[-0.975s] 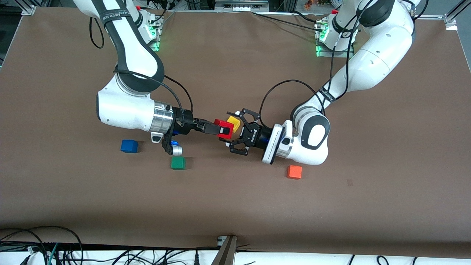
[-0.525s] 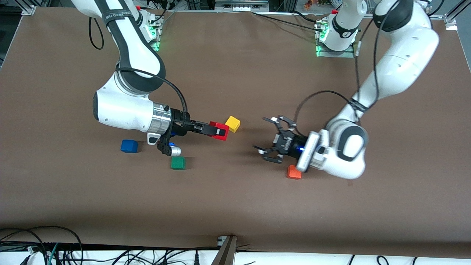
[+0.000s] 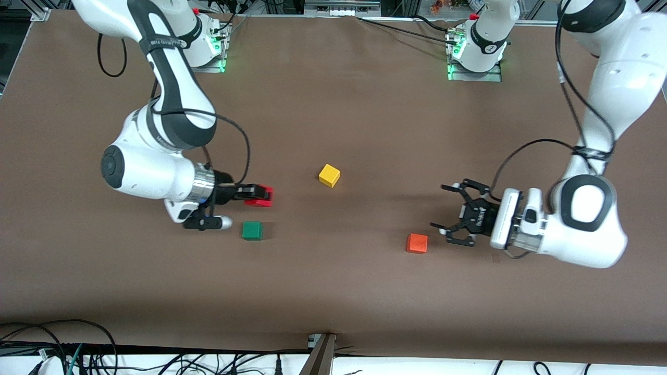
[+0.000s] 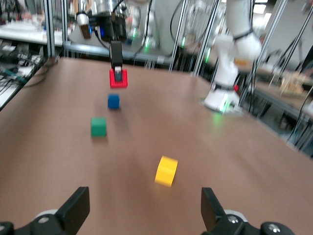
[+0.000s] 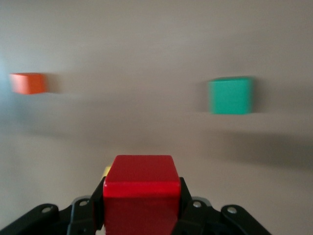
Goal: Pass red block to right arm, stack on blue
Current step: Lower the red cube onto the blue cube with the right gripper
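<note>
The red block (image 3: pixel 261 202) hangs above the table with my right gripper (image 3: pixel 260 195) shut on it; in the right wrist view the red block (image 5: pixel 139 193) fills the gap between the black fingers (image 5: pixel 188 205). In the front view the right wrist hides the blue cube. The left wrist view shows the blue cube (image 4: pixel 113 101) on the table, close to the held red block (image 4: pixel 118 78). My left gripper (image 3: pixel 451 213) is open and holds nothing, high above the table. Its fingers (image 4: pixel 73 211) stand wide apart.
A green cube (image 3: pixel 252 230) lies near the right gripper, nearer the front camera. A yellow cube (image 3: pixel 329 175) sits mid-table. The green cube (image 5: pixel 231 96) and orange cube (image 5: pixel 28 83) also show in the right wrist view. Brown table (image 3: pixel 333 291).
The two arms have drawn apart. My right gripper carried the red block back toward its own end of the table. My open left gripper withdrew toward its end, past the orange cube.
</note>
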